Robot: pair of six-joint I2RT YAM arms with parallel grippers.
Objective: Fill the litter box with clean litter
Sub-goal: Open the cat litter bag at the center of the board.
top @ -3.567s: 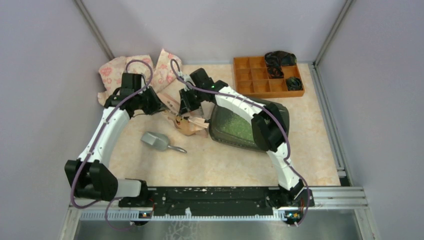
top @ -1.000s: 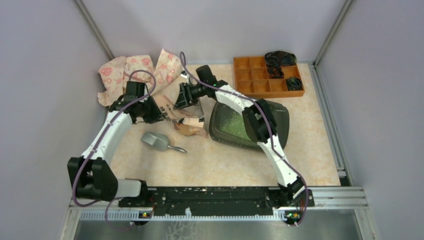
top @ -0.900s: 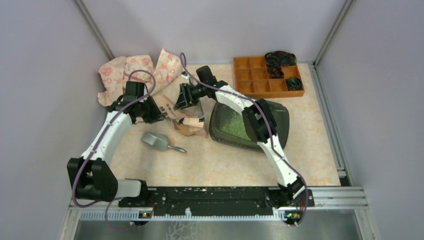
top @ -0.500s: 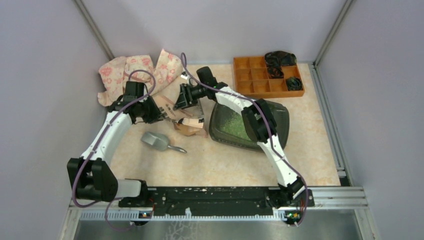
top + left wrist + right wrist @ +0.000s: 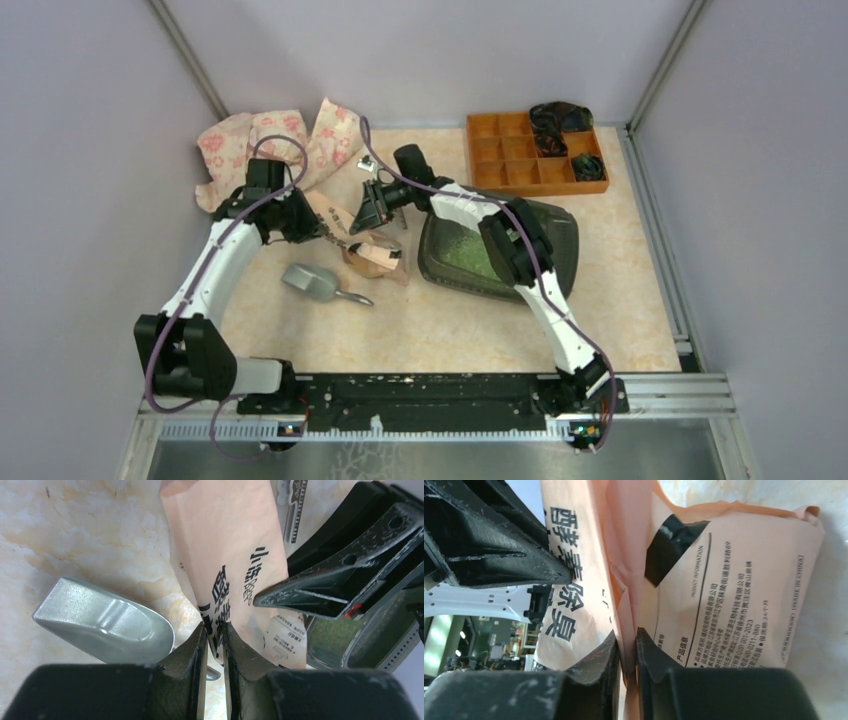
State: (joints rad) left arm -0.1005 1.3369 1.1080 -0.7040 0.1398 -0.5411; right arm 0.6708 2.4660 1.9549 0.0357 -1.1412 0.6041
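The dark litter box (image 5: 565,232) sits right of centre with light-green clean litter (image 5: 465,255) covering its floor; a corner of it shows in the left wrist view (image 5: 340,637). A peach-orange printed paper bag (image 5: 372,255) hangs just left of the box. My left gripper (image 5: 325,232) is shut on the bag's edge (image 5: 227,587). My right gripper (image 5: 372,212) is shut on another fold of the bag (image 5: 704,600). The bag's printed side faces up.
A grey metal scoop (image 5: 315,283) lies on the table left of the bag, also in the left wrist view (image 5: 105,620). A pink floral cloth (image 5: 270,140) lies at the back left. An orange organiser tray (image 5: 520,160) stands at the back right.
Both grippers have kept their hold on the bag. The right gripper has dropped a little and the bag has tilted a little.
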